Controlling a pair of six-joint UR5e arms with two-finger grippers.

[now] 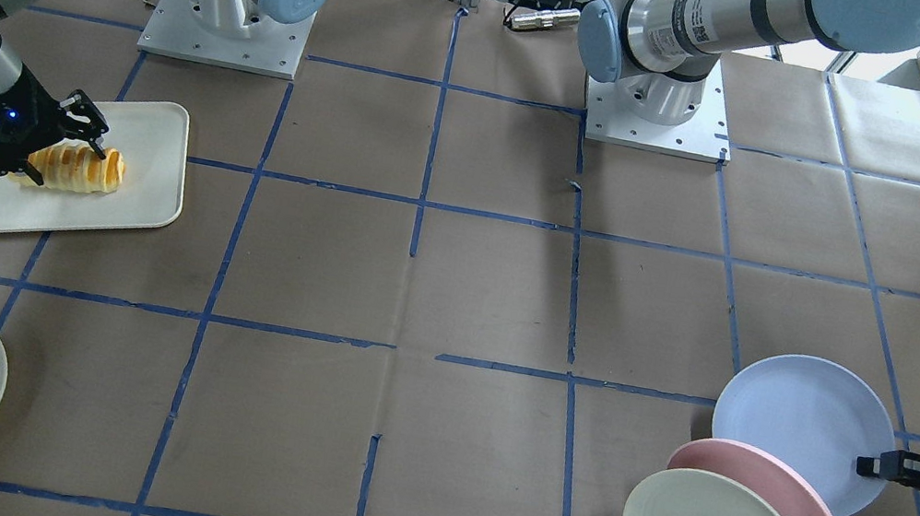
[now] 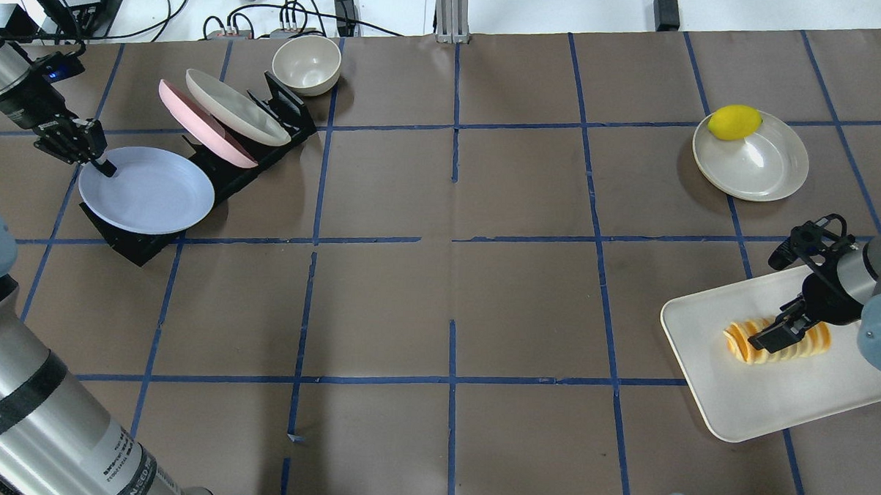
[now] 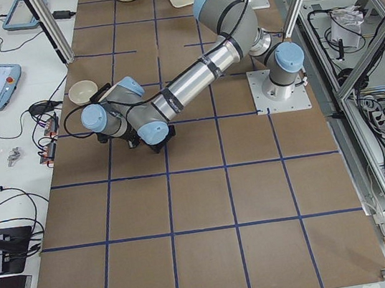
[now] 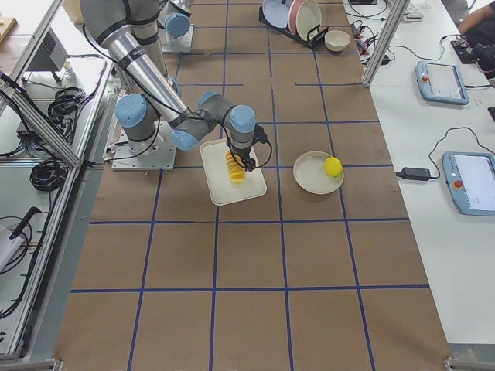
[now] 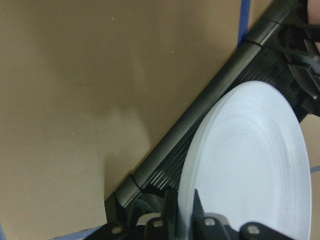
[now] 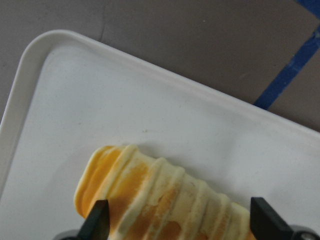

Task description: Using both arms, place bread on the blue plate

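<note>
The bread (image 1: pixel 78 168) lies on a white tray (image 1: pixel 140 214) on my right side; it also shows in the overhead view (image 2: pixel 741 338) and the right wrist view (image 6: pixel 150 195). My right gripper (image 2: pixel 782 329) straddles it, an open finger beyond each long side (image 6: pixel 182 225), not yet touching it. The bread still rests on the tray. The blue plate (image 2: pixel 149 193) leans at the near end of a black rack (image 2: pixel 238 178). My left gripper (image 2: pixel 105 166) is shut on its rim, which sits between the fingers in the left wrist view (image 5: pixel 184 225).
A pink plate (image 2: pixel 196 118) and a cream plate (image 2: pixel 233 105) stand in the same rack behind the blue one. A small bowl (image 2: pixel 306 63) sits beyond the rack. A lemon (image 2: pixel 734 121) lies in a cream dish (image 2: pixel 762 160) beyond the tray.
</note>
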